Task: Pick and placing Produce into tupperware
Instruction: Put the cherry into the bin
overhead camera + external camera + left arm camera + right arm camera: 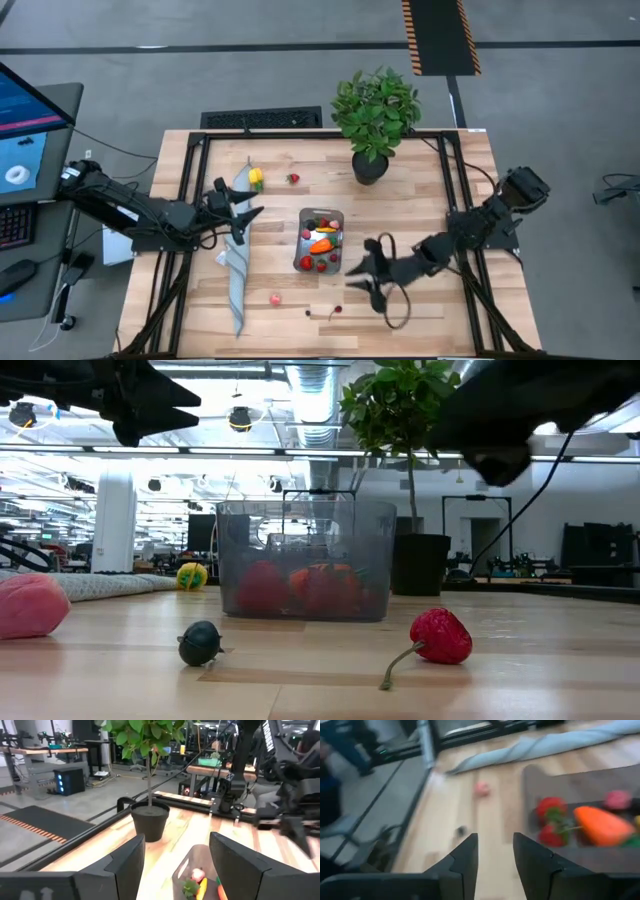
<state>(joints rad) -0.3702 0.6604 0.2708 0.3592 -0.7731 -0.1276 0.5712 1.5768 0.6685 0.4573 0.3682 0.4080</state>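
1. The high view looked straight down on the whole table (pixel 400 200).
2. The low view sat at tabletop level, close to the tupperware (pixel 305 560).
3. The left wrist view faced the potted plant (pixel 148 815) across the table.
4. The right wrist view looked down close; all four shared the tupperware.

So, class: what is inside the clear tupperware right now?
The tupperware holds an orange carrot, several red berries and a yellow piece. Anything beneath those pieces is covered.
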